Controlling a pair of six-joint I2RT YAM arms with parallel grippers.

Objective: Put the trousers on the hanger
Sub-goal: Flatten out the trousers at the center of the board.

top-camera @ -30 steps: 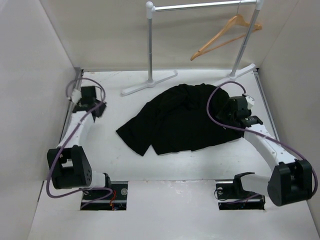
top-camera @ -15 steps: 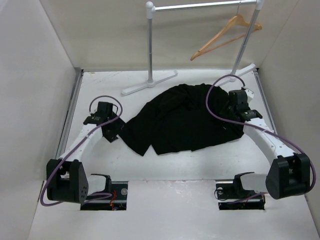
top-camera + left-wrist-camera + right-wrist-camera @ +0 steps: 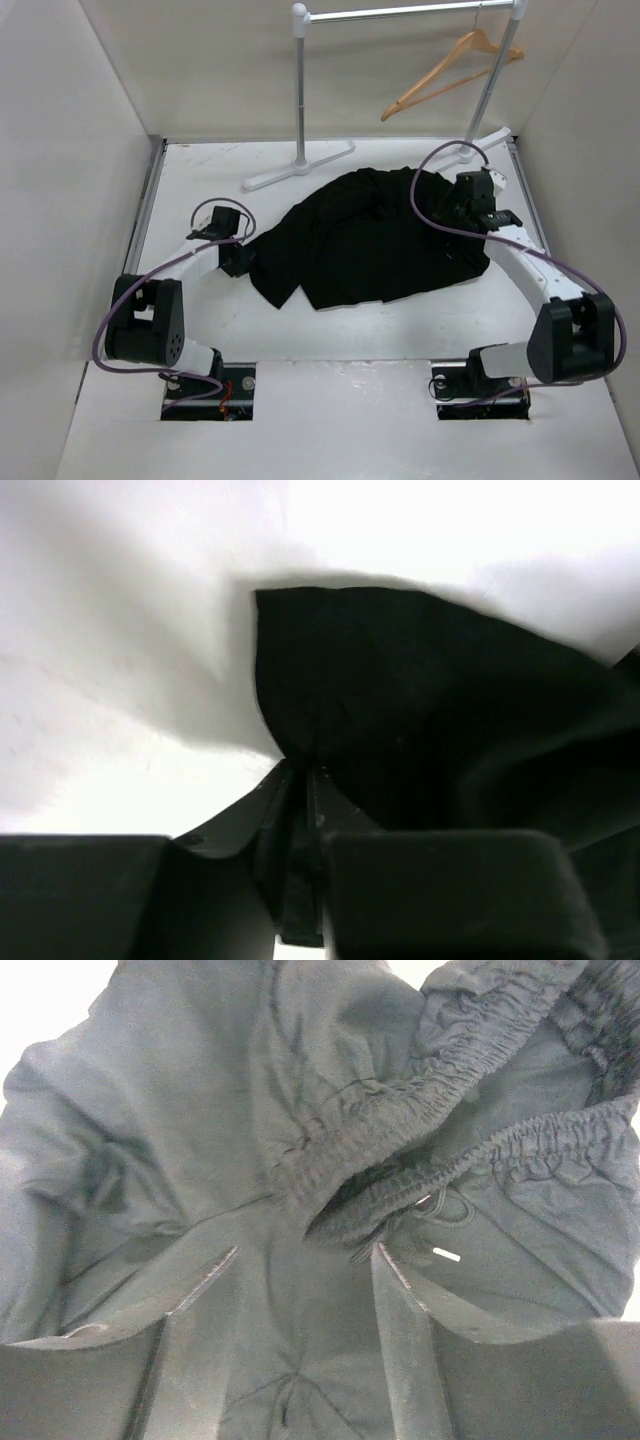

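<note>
My left pincer (image 3: pixel 303 773) is clamped shut on a corner of the black trousers (image 3: pixel 350 245) right at its tips, and my right pincer (image 3: pixel 305 1268) is spread wide with the elastic waistband (image 3: pixel 420 1120) just ahead.

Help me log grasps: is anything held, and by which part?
The left gripper pinches the trousers at a leg-end edge; the right gripper is open over the waistband, holding nothing.

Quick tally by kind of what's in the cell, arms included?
black cloth trousers: 1
light tan wooden hanger: 1
grey metal rail stand: 1
white robot arms: 2 (left arm, right arm)
Total: 5
</note>
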